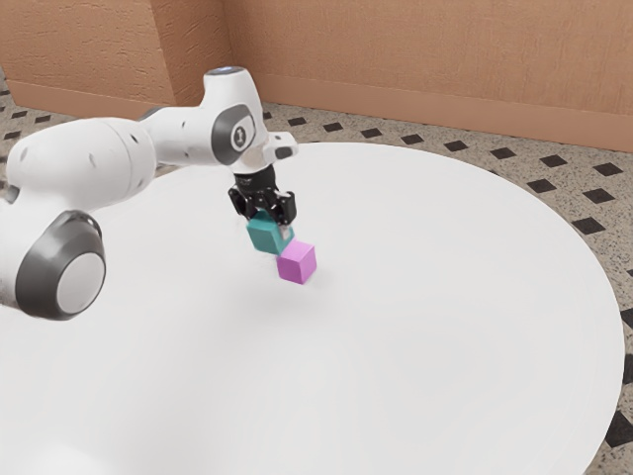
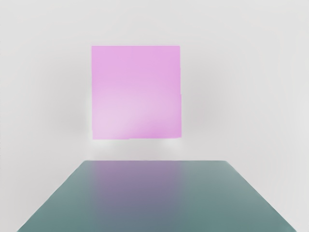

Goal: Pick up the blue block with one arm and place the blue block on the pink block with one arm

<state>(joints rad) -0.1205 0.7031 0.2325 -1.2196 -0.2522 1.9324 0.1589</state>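
Observation:
A teal-blue block (image 1: pixel 267 234) hangs above the white table (image 1: pixel 445 327), and my black gripper (image 1: pixel 263 210) is shut on it from two sides. The pink block (image 1: pixel 297 262) rests on the table just to the exterior view's right of the held block and slightly lower. Seen from the wrist, the pink block (image 2: pixel 136 92) lies ahead of the hand on the table, and the blue block (image 2: pixel 159 195) is the large dark teal face directly under the hand. The two blocks look close together; I cannot tell if they touch.
The round white table spreads wide to the exterior view's right and front. Its edge (image 1: pixel 608 297) curves along the right, with tiled floor (image 1: pixel 554 168) and a wood-toned wall (image 1: pixel 445 49) beyond. The white arm (image 1: pixel 119 158) reaches in from the left.

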